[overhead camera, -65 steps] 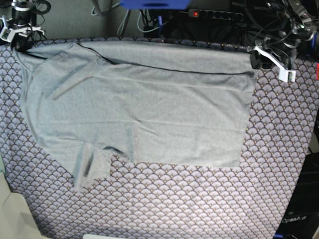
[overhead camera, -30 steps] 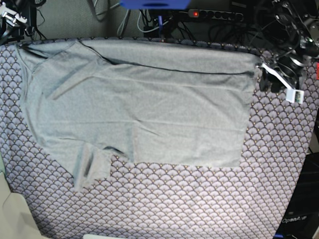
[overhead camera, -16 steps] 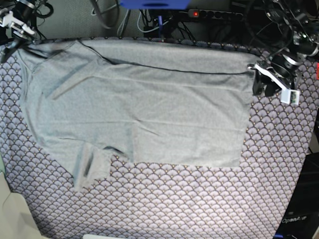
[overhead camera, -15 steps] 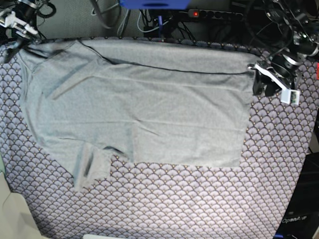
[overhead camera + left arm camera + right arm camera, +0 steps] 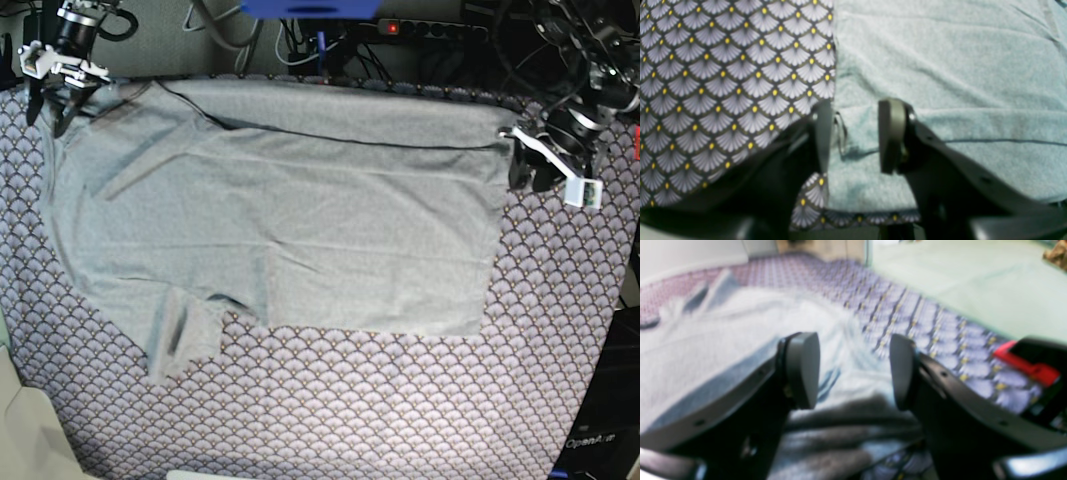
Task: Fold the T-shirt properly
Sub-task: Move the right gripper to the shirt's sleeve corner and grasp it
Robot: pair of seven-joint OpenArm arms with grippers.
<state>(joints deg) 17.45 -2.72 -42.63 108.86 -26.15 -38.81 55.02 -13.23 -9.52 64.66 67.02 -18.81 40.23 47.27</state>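
where the t-shirt (image 5: 280, 210) lies spread flat across the far half of the purple scallop-patterned table cloth (image 5: 400, 400), we log it as folded over along a dark seam line, one sleeve (image 5: 185, 335) trailing toward the near left. our left gripper (image 5: 853, 136), at the shirt's far right corner, has its jaws parted and straddling the cloth edge with nothing clamped; one finger (image 5: 823, 133) sits over the patterned cloth, the other over grey fabric. our right gripper (image 5: 853, 370), at the far left corner, likewise stands open above rumpled fabric, gripping nothing.
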